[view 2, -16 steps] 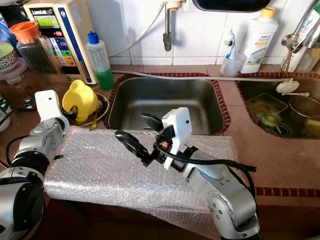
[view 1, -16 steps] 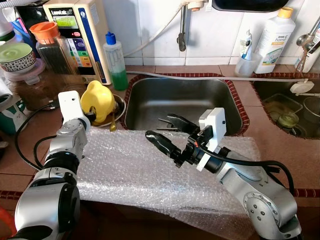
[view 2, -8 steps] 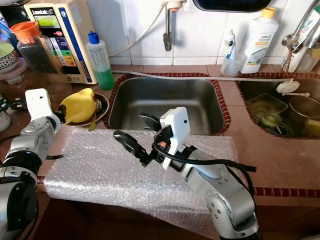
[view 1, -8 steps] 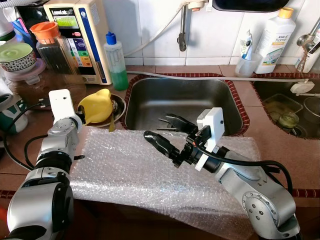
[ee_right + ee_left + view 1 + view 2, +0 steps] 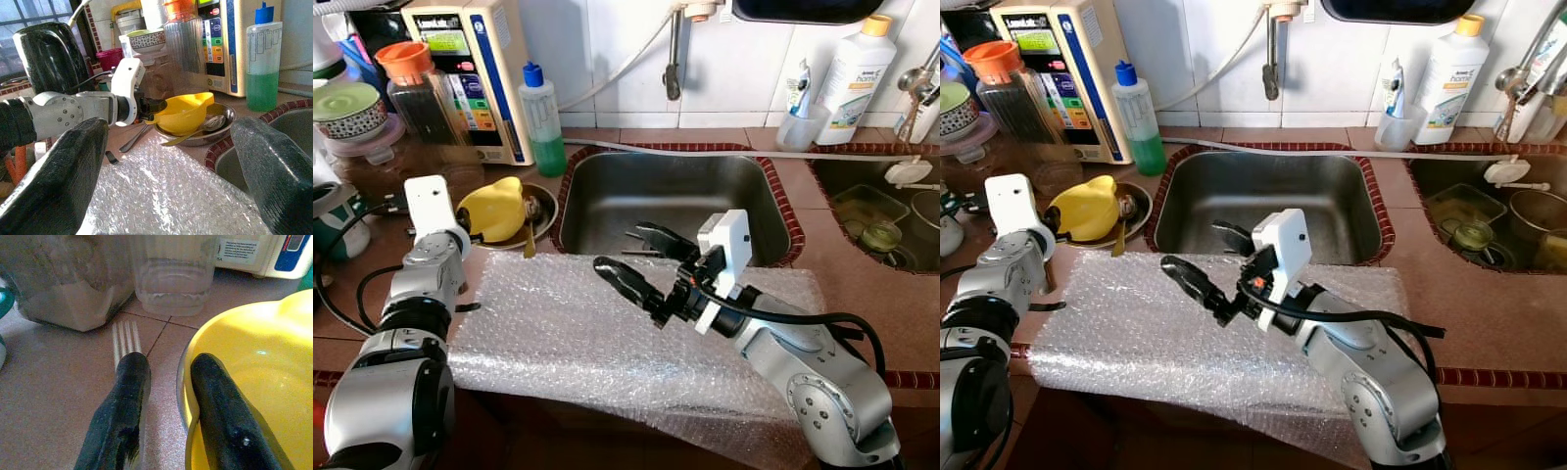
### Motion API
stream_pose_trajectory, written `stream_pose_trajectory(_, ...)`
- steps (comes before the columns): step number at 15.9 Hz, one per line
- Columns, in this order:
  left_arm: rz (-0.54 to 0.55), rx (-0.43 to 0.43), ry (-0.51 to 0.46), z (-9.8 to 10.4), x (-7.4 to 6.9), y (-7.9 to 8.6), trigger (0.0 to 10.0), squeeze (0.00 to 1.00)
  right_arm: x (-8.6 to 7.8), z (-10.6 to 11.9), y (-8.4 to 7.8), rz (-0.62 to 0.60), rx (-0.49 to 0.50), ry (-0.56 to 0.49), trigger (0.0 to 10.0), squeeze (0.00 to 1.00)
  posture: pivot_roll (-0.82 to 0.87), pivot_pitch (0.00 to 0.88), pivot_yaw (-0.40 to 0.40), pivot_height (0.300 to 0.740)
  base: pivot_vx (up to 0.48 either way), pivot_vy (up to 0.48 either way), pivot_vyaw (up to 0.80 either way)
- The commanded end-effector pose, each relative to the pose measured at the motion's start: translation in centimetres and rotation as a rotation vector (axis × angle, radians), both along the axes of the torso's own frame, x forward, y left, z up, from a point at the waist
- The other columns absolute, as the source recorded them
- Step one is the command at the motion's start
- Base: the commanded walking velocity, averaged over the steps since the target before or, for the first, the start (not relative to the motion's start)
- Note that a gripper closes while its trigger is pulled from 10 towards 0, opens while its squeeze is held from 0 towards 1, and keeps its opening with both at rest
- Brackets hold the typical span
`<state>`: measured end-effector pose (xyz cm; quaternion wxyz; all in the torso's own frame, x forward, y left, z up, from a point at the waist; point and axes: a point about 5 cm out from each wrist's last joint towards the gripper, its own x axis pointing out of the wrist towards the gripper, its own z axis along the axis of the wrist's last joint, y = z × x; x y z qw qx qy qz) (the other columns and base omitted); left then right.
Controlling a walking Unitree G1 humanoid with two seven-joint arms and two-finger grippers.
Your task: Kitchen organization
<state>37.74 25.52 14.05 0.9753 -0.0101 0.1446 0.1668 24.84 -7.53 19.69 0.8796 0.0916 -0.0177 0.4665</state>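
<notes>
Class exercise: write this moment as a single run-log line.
left gripper: open, astride yellow jug rim, over metal dish | right gripper: open, empty, above bubble wrap | sink: metal utensils inside

The scene is being evenly lit by daylight; the sink [image 5: 666,201] is glinting, and nearby fingers [image 5: 68,181] are blurred.

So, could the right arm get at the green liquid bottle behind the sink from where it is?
Probably yes: the right end effector hovers open over the bubble wrap, and the green liquid bottle stands beyond it with the yellow bowl and cream appliance nearby.
</notes>
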Motion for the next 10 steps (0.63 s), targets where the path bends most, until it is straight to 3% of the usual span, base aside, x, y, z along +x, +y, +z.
stream_pose_trajectory(1,0.016,0.0,0.0,0.0,-0.1,0.4,0.0,0.0,0.1,0.0,0.1,0.003,-0.006,-0.004,10.0,0.0,-0.05,0.021,0.086,0.74,0.0,0.0,0.0)
stream_pose_trajectory(8,0.008,-0.04,-0.058,0.4,0.1,-0.1,0.0,0.0,0.4,0.0,0.1,0.004,-0.009,-0.008,10.0,0.0,-0.04,0.007,0.079,0.74,0.0,0.0,0.0)
stream_pose_trajectory(10,-0.02,-0.074,-0.18,1.7,0.5,-0.9,0.0,0.0,0.5,0.0,0.1,0.001,-0.009,-0.01,10.0,0.0,-0.04,0.008,0.078,0.74,0.0,0.0,0.0)
